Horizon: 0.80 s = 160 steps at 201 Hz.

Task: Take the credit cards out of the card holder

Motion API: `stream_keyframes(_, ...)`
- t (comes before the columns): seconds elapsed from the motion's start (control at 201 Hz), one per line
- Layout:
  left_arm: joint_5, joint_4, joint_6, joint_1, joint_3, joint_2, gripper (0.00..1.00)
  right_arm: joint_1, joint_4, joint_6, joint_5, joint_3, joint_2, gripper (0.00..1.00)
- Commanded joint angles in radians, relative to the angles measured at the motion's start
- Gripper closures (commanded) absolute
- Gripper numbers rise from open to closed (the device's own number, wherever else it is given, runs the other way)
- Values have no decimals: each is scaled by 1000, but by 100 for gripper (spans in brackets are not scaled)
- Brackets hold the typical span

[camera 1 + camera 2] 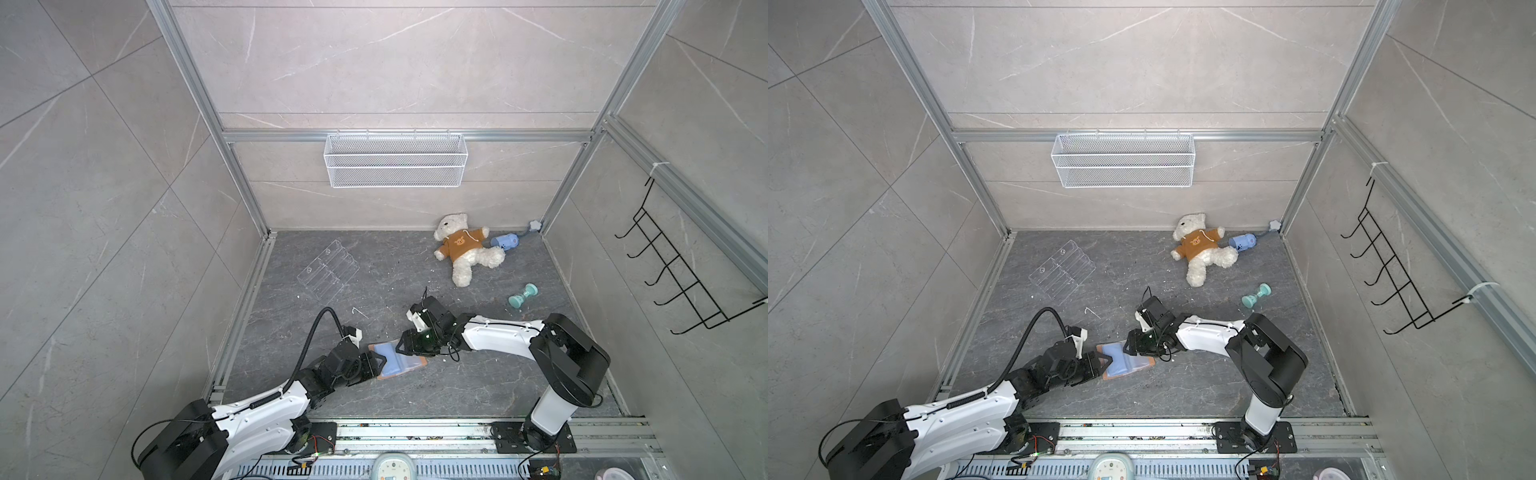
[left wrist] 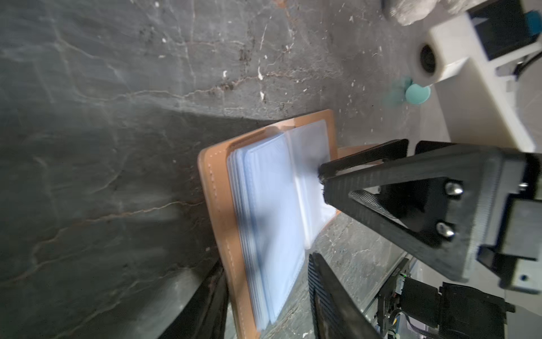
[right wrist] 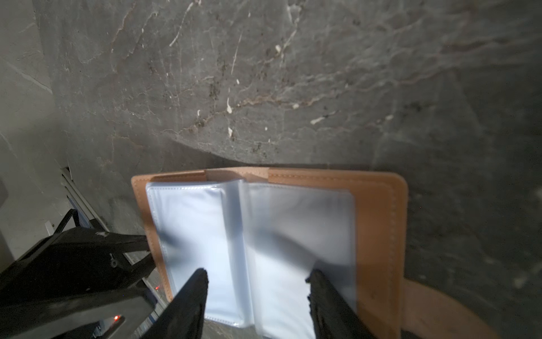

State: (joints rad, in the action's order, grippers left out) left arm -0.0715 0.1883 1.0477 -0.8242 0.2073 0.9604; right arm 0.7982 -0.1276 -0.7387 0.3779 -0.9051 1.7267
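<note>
Sleeves [image 3: 199, 223] look the likely trouble: glossy, blurred, no credit cards showing. The card holder [image 1: 392, 363] lies open near the front edge of the desk [image 1: 498, 374], midway along. The left gripper [image 1: 377, 358] is parted at its edge and the right gripper [image 3: 258, 278] is parted over the pages. Unpinned, it may slide or flop shut.

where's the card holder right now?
In both top views the card holder lies open on the dark floor, front centre, between the left end effector and the right end effector.
</note>
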Motion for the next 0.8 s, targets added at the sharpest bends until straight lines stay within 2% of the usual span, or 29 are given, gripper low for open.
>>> stream_keyframes(0.0,24,38,4,5,-4,-29,62,-2,-35,13,-42,17,-8,43)
stream_keyframes(0.144,27,71,13,4,-25,-32,80,-2,-32,13,-40,22,-13,44)
stream_keyframes(0.363,30,77,17,5,-33,-50,91,-2,-1,4,-19,48,-45,44)
stream_keyframes(0.473,25,80,15,4,-32,-54,96,12,54,6,9,66,-82,35)
stream_keyframes(0.617,17,85,11,5,-29,-48,99,63,2,32,-28,23,-77,20)
stream_keyframes(0.792,15,87,8,4,-30,-53,100,111,-70,60,-79,-36,-34,16)
